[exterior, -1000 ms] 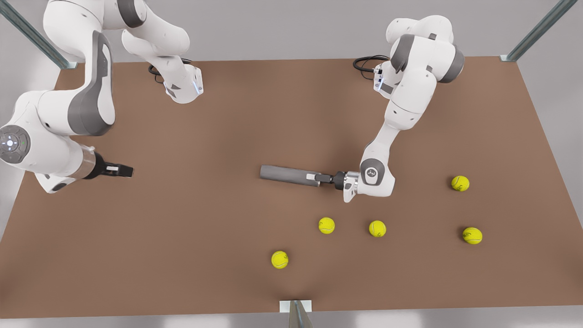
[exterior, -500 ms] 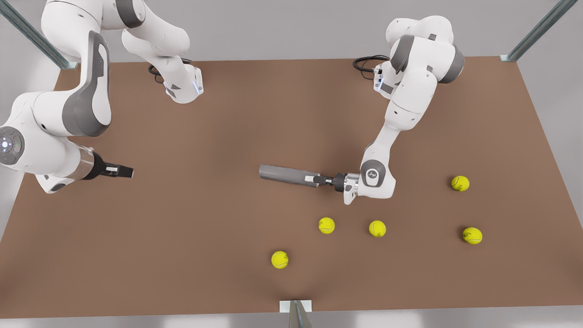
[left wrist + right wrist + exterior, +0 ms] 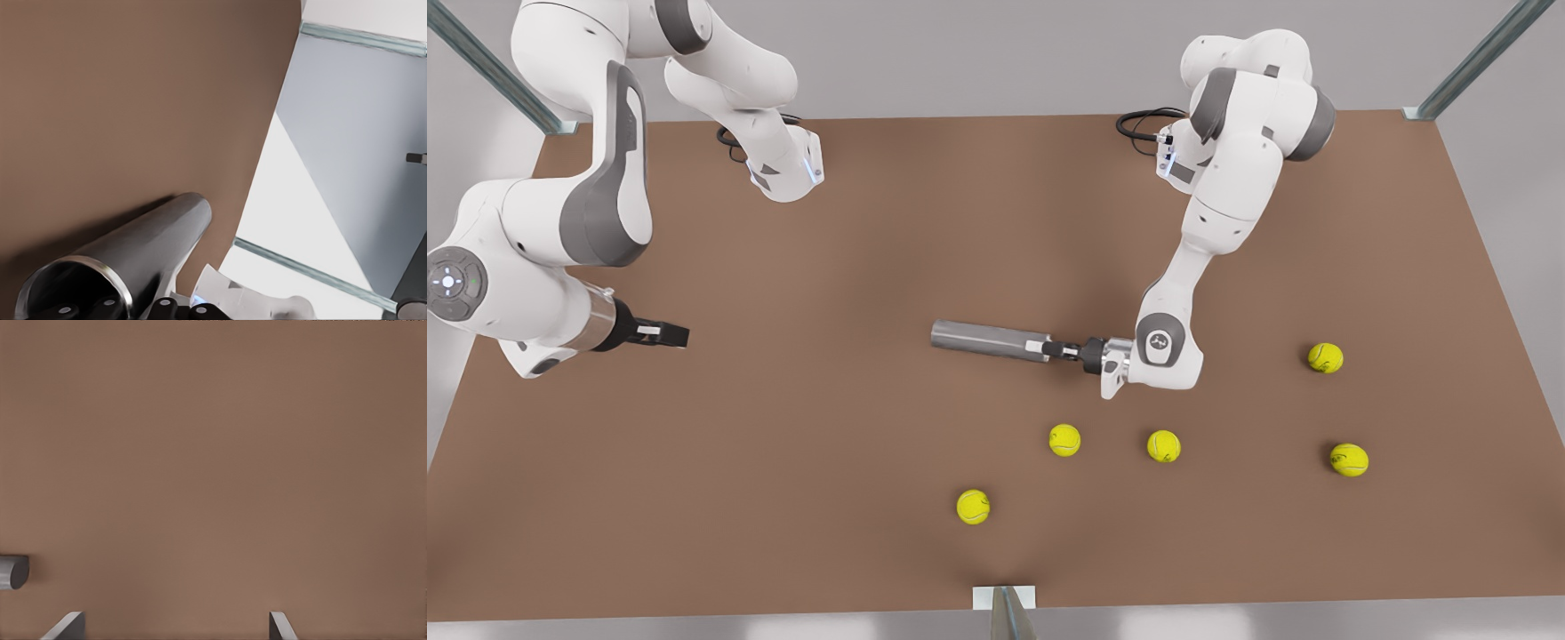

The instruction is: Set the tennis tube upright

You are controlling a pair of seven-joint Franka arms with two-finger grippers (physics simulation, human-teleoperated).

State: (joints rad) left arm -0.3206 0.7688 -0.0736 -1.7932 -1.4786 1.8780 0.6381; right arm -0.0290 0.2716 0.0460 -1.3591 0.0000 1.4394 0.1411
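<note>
Front view: my left fingers pinch the rim end of the tennis tube, lying flat on the tabletop; my right fingers wait well apart. Left wrist view: the tube's open silvery mouth sits right at my fingers; it looks stiff, light, slippery metal. Right wrist view: my fingertips are spread open over bare tabletop.

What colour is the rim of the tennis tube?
Silvery, lighter than the dark-grey tennis tube; clearest in the left wrist view.

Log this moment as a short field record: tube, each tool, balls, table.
tube: tennis tube lying on its side, not upright
left tool: left tool shut on the tube's rimmed end
right tool: right tool open, apart from the tube, waiting at the front view's left
balls: five tennis balls loose on the table
table: brown table
</note>
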